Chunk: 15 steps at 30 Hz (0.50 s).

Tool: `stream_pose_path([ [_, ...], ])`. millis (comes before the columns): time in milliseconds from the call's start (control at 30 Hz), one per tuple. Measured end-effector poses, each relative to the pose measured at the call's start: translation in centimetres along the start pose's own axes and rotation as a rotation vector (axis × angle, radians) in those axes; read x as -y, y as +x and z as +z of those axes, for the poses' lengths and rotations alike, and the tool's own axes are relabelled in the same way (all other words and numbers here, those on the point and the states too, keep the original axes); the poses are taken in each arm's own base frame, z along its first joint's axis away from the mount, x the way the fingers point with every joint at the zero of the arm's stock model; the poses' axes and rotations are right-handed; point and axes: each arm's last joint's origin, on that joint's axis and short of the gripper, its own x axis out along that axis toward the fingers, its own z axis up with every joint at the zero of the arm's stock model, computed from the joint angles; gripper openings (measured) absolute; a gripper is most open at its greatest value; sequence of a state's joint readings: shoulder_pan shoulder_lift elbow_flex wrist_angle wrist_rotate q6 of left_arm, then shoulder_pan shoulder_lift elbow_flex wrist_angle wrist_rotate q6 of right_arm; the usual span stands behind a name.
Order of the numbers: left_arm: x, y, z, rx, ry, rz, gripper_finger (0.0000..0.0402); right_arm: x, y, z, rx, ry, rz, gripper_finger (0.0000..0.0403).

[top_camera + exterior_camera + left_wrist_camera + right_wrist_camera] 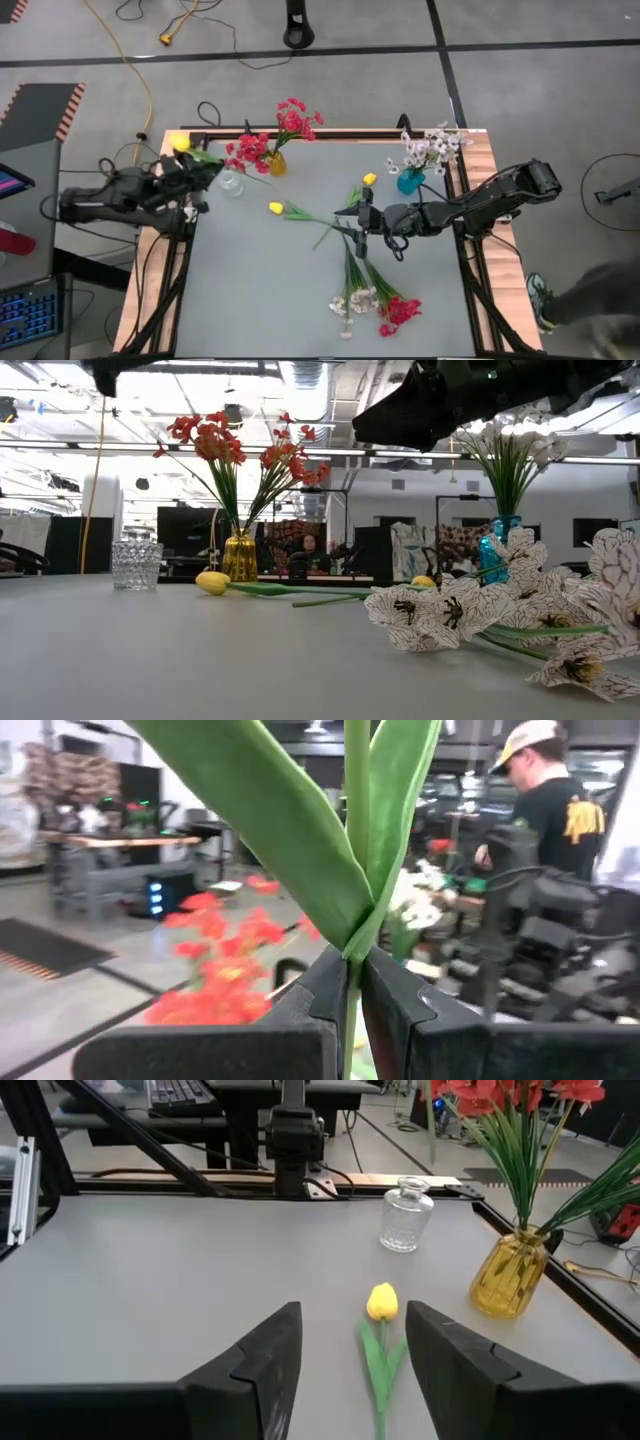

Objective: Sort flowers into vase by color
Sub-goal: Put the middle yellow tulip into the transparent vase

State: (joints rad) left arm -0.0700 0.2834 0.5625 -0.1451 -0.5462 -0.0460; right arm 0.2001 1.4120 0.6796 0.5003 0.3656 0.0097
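So the flowers are spread around: a yellow tulip (276,208) lies flat on the gray table (260,290) near the middle, bud toward the left arm's side, stem running toward the right gripper (357,222). In the right wrist view that same tulip (382,1302) sits btw the two dark fingers (265,1352), which stand apart w/ nothing pinched, so those jaws are open, hovering right over the stem. Another yellow tulip (181,143) is up at the left gripper (200,172); in the left wrist view its green stem and leaves (352,840) are squeezed tight btw the fingers, so that one's clamped on the flower. Just beside the left gripper stands a clear glass vase (231,184), empty afaict. Red flowers (290,125) are in the amber vase (276,164) at the far edge, white flowers (432,148) in the teal vase (410,182) by the right arm. A third yellow bud (369,179) lies near the teal vase. On the near side of the table lies a loose bunch: white blossoms (352,301) and a red cluster (399,313), stems pointing up toward the right gripper.
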Motion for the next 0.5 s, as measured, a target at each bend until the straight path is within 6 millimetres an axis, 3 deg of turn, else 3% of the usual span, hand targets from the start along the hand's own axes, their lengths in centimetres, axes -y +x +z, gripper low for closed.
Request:
stream_pose_path([
  [167,-1.2,-1.6,-0.2,-0.05,0.03,0.089,0.001,0.0,0.0,0.0,0.0,0.0,0.0,0.0207],
  [500,-2.5,-3.1,1.5,-0.187,0.058,0.261,0.0002,0.0,0.0,0.0,0.0,-0.003,-0.001,0.0207],
])
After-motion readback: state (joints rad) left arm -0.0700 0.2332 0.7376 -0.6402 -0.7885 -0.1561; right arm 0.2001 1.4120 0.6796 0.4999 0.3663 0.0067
